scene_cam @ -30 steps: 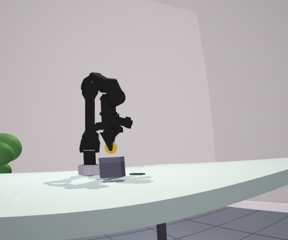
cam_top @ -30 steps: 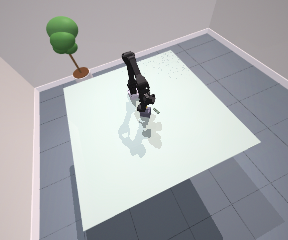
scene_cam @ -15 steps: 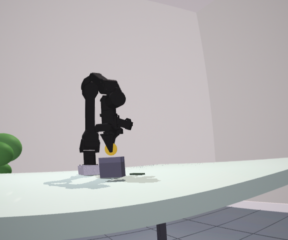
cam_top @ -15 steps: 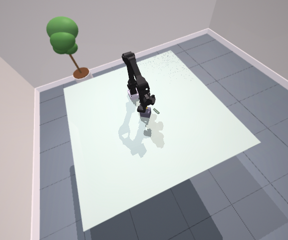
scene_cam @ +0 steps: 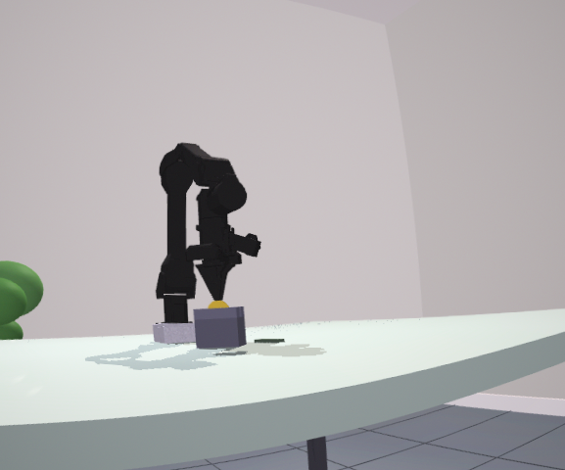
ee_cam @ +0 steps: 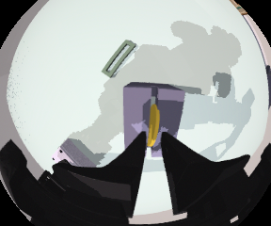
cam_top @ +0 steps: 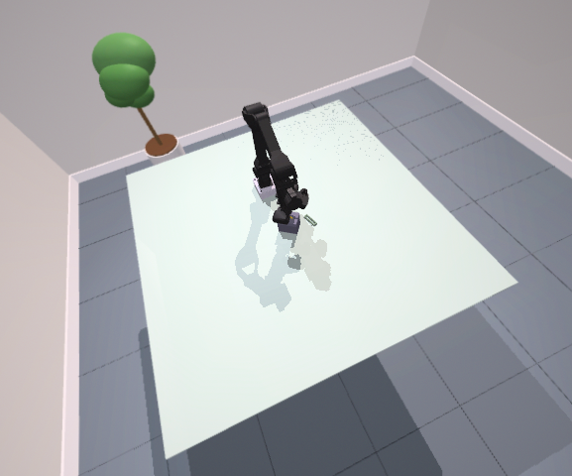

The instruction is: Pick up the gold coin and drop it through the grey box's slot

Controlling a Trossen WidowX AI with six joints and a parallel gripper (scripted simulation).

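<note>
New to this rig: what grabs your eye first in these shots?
The black arm folded down over the grey box near the table's middle, its gripper open just above the lid. A sliver of gold coin pokes up from the lid; in the wrist view it stands edge-on in the slot, the fingers apart on either side. The dark-green holder lies bare beside the box, and a green potted plant fills the far corner.
</note>
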